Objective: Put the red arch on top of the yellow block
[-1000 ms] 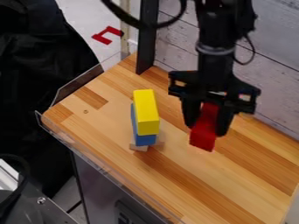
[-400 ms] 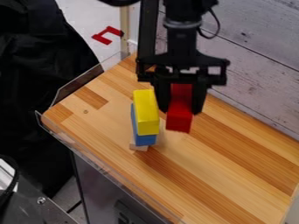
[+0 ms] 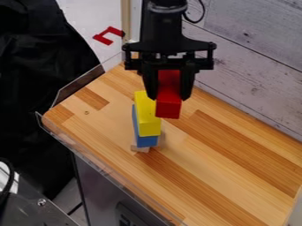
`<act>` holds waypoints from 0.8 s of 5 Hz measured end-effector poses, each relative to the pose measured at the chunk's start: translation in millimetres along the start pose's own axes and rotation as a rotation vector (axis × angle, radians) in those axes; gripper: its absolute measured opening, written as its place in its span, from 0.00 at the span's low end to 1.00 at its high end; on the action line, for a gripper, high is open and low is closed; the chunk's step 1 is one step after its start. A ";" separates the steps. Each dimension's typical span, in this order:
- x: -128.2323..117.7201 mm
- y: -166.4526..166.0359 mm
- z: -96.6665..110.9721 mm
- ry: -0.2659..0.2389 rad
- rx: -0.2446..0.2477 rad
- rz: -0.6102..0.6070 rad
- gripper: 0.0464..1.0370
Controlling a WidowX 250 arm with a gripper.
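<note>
Gripper clamped on red arch by its opposite sides, up near yellow block, which sits on blue block. Arch is probably light, stiff, not fragile; smooth faces might slip, so side hold high up suits release.

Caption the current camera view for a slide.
Black gripper holding the red block beside and partly in front of the yellow block, itself atop a blue one.

The arch is of red colour, the upper block is yellow, the lower block is blue. The wooden tabletop has pale and darker brown stripes.
</note>
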State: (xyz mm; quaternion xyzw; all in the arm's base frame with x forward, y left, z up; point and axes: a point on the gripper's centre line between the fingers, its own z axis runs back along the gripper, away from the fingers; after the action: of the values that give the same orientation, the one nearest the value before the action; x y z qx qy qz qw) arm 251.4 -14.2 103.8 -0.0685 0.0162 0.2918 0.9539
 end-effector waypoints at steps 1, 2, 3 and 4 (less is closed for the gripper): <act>2.4 5.7 0.6 -0.001 0.014 0.042 0.51; 1.6 9.9 -1.4 0.007 0.020 0.069 0.51; 2.0 14.3 -2.6 0.010 0.026 0.099 0.51; 1.7 17.6 -2.3 0.016 0.039 0.124 0.51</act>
State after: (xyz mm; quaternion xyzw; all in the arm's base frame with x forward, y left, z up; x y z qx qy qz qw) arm 243.1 0.9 99.2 -0.0511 0.0337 0.3495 0.9349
